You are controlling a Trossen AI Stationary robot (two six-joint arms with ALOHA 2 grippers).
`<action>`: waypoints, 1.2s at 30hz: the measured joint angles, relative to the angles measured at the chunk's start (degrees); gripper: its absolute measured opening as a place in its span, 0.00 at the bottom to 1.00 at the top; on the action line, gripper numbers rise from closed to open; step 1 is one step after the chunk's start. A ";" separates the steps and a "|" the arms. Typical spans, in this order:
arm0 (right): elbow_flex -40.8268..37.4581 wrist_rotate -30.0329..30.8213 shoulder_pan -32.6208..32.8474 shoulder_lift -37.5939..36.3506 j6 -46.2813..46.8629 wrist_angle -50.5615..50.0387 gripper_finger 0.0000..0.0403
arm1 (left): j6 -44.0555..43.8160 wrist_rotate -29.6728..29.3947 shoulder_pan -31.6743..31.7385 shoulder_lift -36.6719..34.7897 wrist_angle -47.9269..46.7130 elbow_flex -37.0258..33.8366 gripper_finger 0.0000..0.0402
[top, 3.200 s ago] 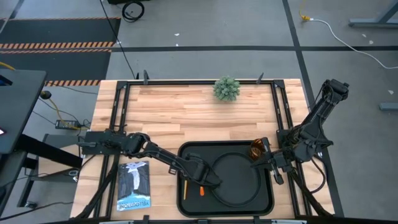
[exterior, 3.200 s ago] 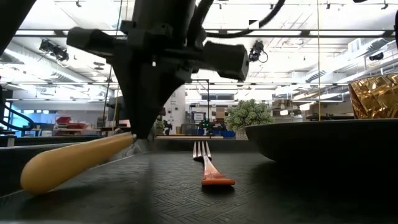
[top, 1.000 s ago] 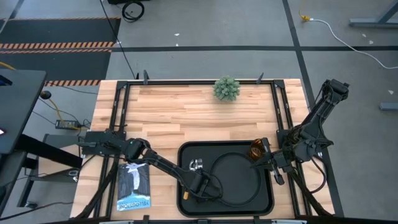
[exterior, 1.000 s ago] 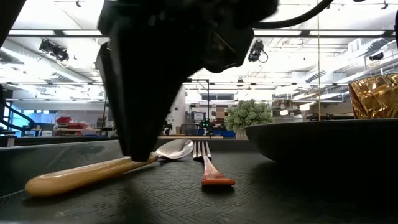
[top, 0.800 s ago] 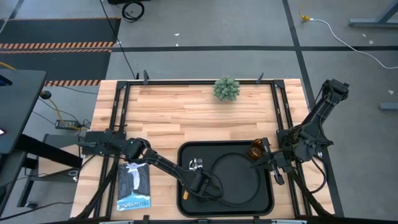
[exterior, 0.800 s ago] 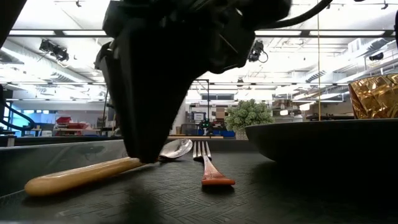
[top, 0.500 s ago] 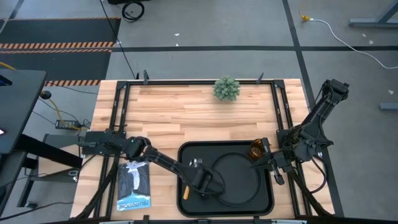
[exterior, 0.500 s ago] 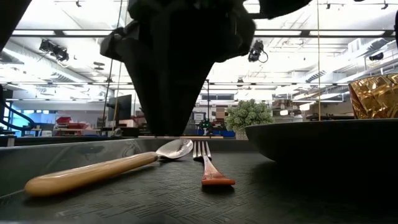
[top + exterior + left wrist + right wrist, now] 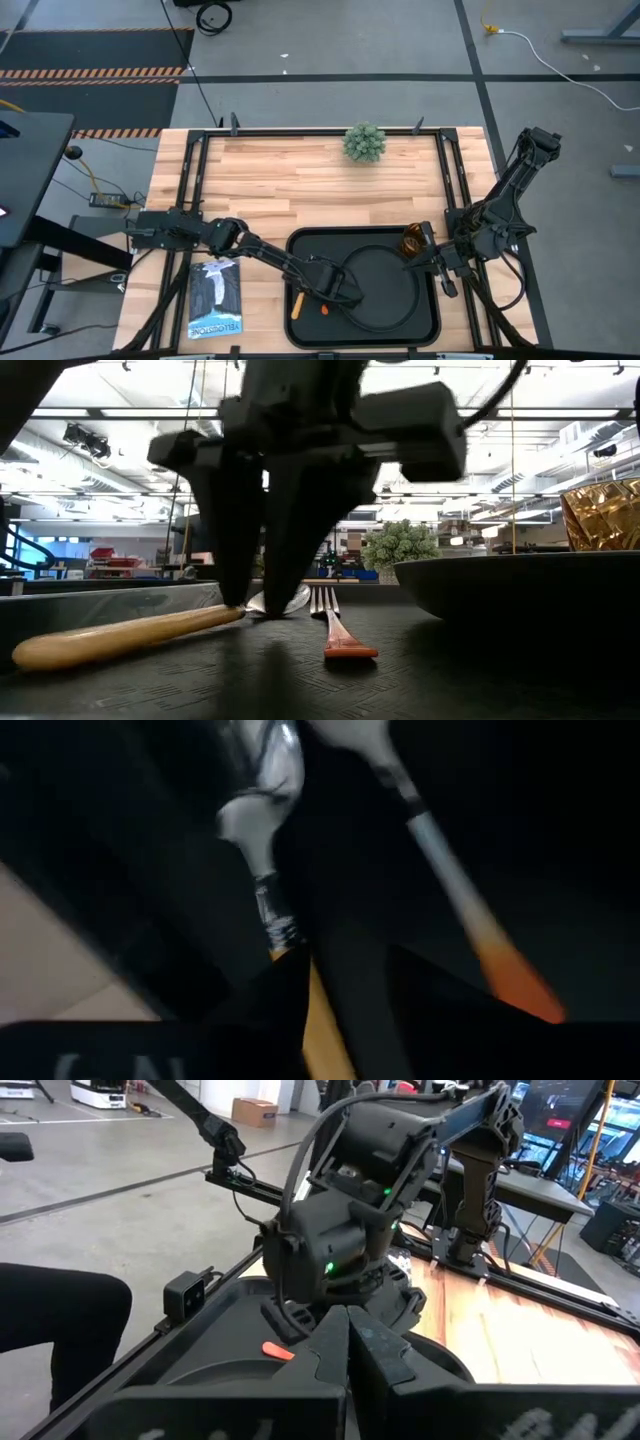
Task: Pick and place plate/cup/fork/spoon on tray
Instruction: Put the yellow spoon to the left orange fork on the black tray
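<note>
Black tray (image 9: 425,325) carries everything: the spoon (image 9: 130,632) now lies flat along its left edge with the fork (image 9: 333,622) just beside it, the plate (image 9: 385,290) filling the middle and right, and the cup (image 9: 412,243) at the far right corner. The left gripper (image 9: 262,595), jaws parted and empty, has let the spoon go, so placing looks finished. The right gripper (image 9: 432,262) waits by the cup, its jaws shut. Clear room lies upward.

Wooden surface (image 9: 300,180) stands on grey concrete floor (image 9: 330,50); hazard-striped mat (image 9: 95,55) lies beside its far-left corner.
</note>
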 joint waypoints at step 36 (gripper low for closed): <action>-0.02 -1.40 0.00 0.00 0.42 0.81 0.02 | 1.28 1.59 0.52 0.69 -5.30 -0.02 0.32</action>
